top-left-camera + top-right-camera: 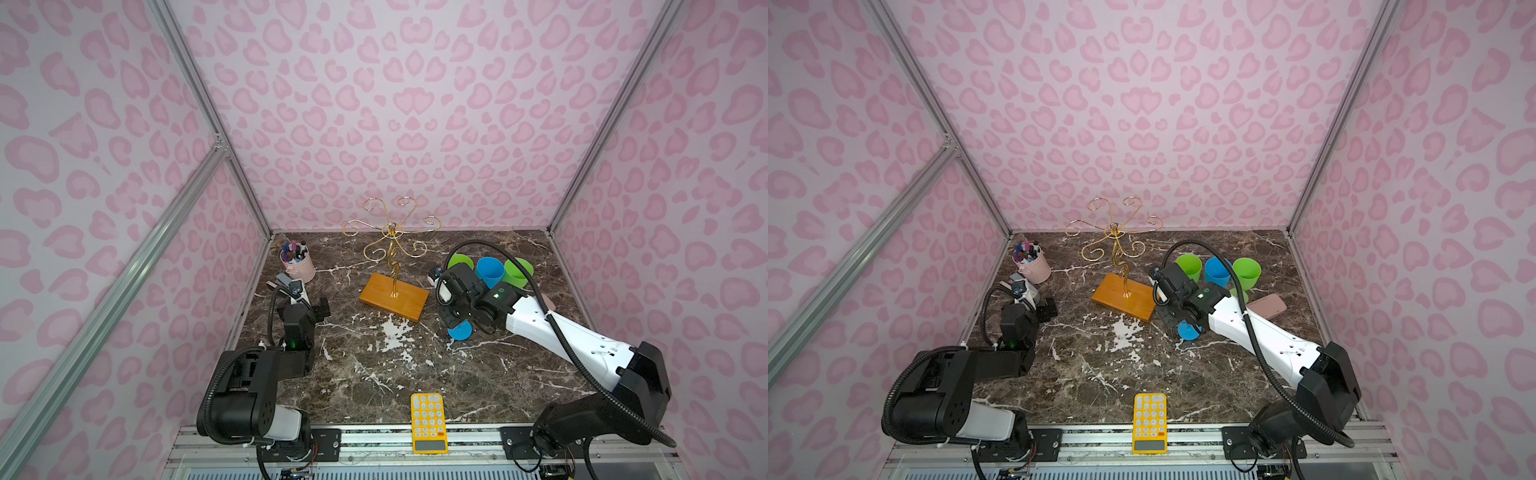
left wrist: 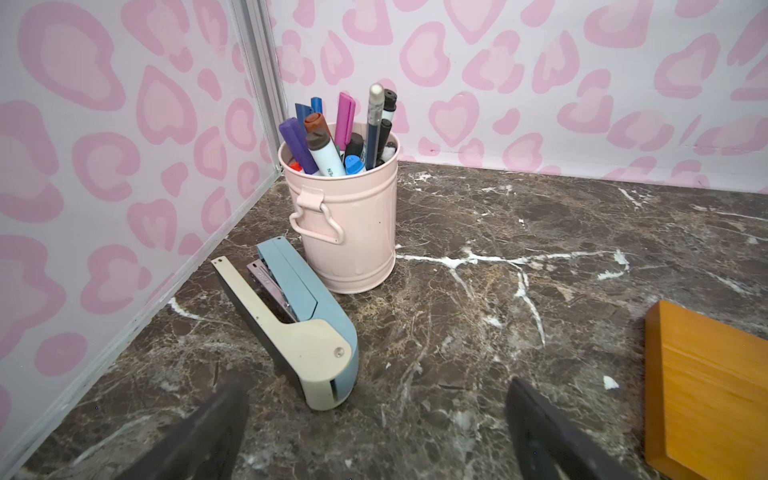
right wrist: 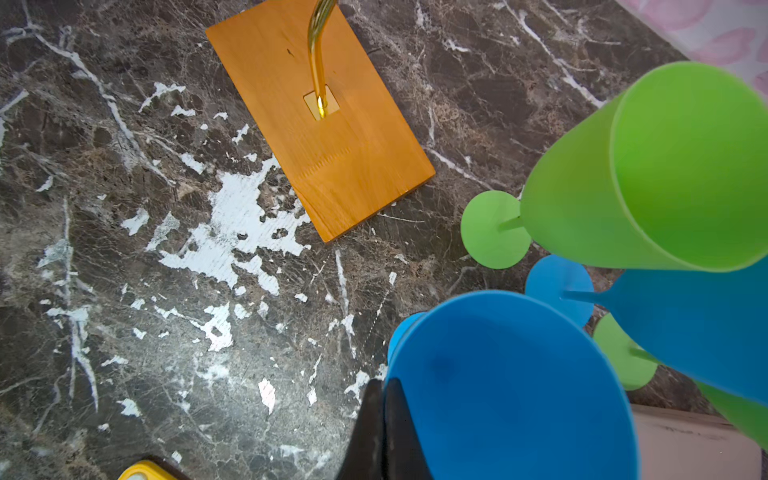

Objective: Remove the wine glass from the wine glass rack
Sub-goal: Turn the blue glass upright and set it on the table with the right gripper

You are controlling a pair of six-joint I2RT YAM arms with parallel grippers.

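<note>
The wine glass rack point(image 1: 394, 297) hangs empty, so removal looks done. The right pincer point(image 3: 384, 399) grips a blue wine glass point(image 3: 498, 395) by its rim, just beside the rack's base; only release seems left. The left pincer point(image 2: 376, 384) gapes, empty.

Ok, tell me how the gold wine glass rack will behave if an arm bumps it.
The wine glass rack probably slides rather than tips from a low push: its flat wooden base is broad and nothing hangs from it. Its thin wire arms spread wide up high, so a bump there likely flexes them or rocks the stand.
</note>
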